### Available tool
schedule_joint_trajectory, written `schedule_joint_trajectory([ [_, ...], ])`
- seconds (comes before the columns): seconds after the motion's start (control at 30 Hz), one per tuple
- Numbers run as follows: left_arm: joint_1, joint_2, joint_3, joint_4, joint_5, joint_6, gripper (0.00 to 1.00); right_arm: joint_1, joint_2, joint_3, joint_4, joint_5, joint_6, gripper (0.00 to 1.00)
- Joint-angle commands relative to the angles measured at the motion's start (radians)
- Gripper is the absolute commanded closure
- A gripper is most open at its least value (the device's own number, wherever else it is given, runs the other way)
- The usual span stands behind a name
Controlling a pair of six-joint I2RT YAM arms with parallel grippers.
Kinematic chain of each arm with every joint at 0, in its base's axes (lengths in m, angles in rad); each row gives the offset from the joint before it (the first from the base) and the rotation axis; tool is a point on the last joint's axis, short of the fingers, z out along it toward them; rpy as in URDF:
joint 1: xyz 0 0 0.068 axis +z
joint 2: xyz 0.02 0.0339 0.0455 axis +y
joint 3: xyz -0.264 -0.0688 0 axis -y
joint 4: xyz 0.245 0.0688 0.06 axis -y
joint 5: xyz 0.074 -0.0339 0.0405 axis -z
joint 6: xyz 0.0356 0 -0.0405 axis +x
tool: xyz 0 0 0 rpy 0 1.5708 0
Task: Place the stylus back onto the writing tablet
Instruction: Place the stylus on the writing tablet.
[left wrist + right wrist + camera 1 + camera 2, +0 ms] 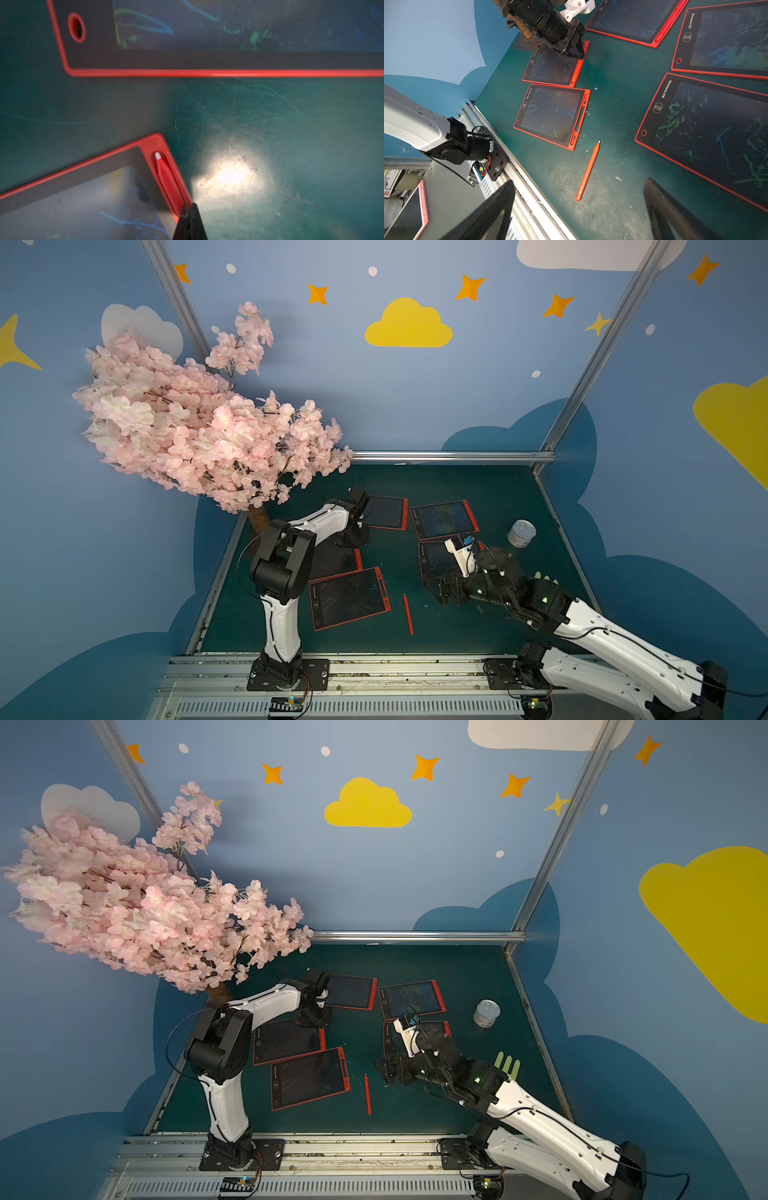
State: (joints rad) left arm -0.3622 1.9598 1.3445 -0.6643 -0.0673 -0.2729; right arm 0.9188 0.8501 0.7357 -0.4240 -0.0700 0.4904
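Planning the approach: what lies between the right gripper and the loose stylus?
Only bare mat separates right gripper and stylus, in both top views.

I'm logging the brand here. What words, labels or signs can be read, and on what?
"Newsmy", then characters too blurred to read: bezel of the writing tablet and its neighbour, right wrist view.
Circled bin sign: beside it on both.
Print on the far tablets: too small.

Brand print on the tablets
Right wrist view: white "Newsmy" runs along the dark bezel of one tablet (708, 133) and a second tablet (726, 39), a circled bin sign (657, 108) beside each; other print unreadable.
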Motion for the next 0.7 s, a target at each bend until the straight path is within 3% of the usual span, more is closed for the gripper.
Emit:
schedule_joint_trajectory([
  [0.0, 0.002, -0.03, 0.021, -0.046, -0.037, 0.018, 0.97, -0.001, 0.002, 0.001, -0.007, -0.005, -0.001, 0.05],
  [0.67, -0.009, 0.011, 0.033, -0.059, -0.032, 0.029, 0.97, 0.0, -0.001, -0.005, -0.006, -0.005, 0.004, 0.05],
])
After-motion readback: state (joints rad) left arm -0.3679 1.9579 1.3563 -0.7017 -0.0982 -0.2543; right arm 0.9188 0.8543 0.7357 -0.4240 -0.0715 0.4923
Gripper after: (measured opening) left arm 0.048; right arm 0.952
